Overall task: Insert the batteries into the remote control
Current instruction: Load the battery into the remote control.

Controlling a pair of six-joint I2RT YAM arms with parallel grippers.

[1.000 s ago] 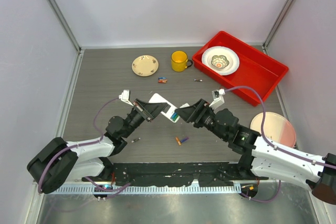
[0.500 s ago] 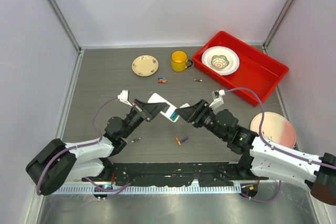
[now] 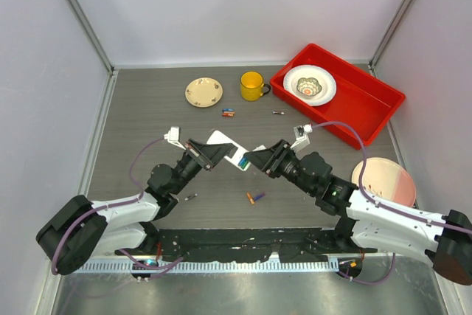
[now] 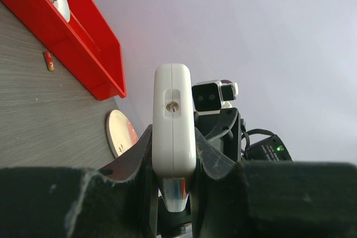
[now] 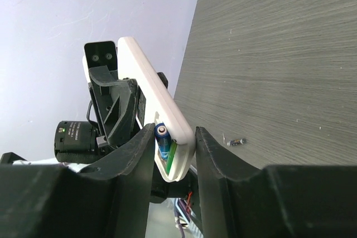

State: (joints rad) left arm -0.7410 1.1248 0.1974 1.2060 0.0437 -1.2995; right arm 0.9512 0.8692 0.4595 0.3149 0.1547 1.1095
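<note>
The left gripper [image 3: 215,154] is clamping tight on the white remote control [image 4: 174,121], holding it tilted in the air above the middle of the worktop [image 3: 147,108]. The right gripper [image 5: 175,137] is straddling the remote control's open end with its jaws partly apart, where a blue and a green battery [image 5: 162,137] are sitting in the compartment. I cannot tell whether this gripper is squeezing or only touching. Two more batteries [image 3: 255,198] are lying on the worktop below, nearer the arms' bases.

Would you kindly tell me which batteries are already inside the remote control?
The blue and green batteries, seated in the remote control's open end compartment; the rest all lie loose on the table.
</note>
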